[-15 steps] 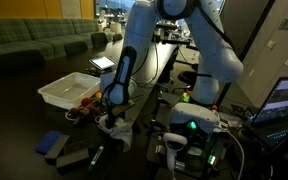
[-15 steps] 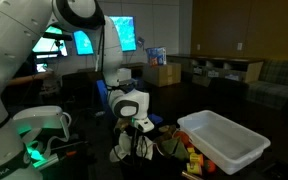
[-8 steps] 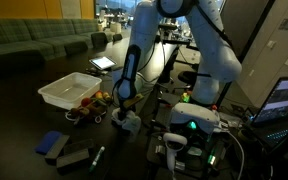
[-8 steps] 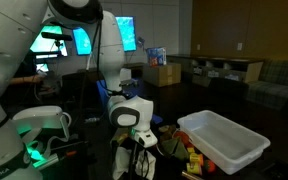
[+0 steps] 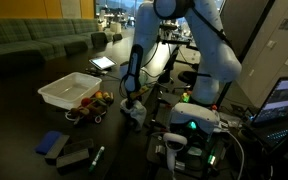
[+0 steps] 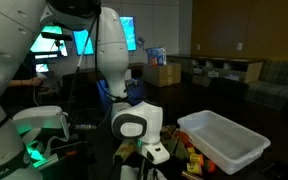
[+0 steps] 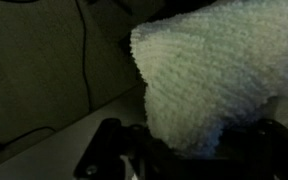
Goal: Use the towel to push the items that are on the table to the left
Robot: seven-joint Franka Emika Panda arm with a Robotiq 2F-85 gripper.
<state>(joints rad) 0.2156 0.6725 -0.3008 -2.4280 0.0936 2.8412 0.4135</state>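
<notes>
One Robotiq gripper (image 5: 132, 104) is pinched tight on the off-white towel (image 5: 135, 114), which hangs low over the black table (image 5: 44, 118), just beside the cluster of small items (image 5: 89, 106) by the white tray (image 5: 64, 90). This looks like positioning; next, press the cloth down and sweep the cluster leftward.

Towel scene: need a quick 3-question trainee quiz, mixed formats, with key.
1. True or false: the gripper is shut on the towel.
2. The wrist view mostly shows: A) towel B) cup C) bottle.
3. What lies right beside the tray on the table?
Key: 1 true; 2 A; 3 the red and orange items.
</notes>
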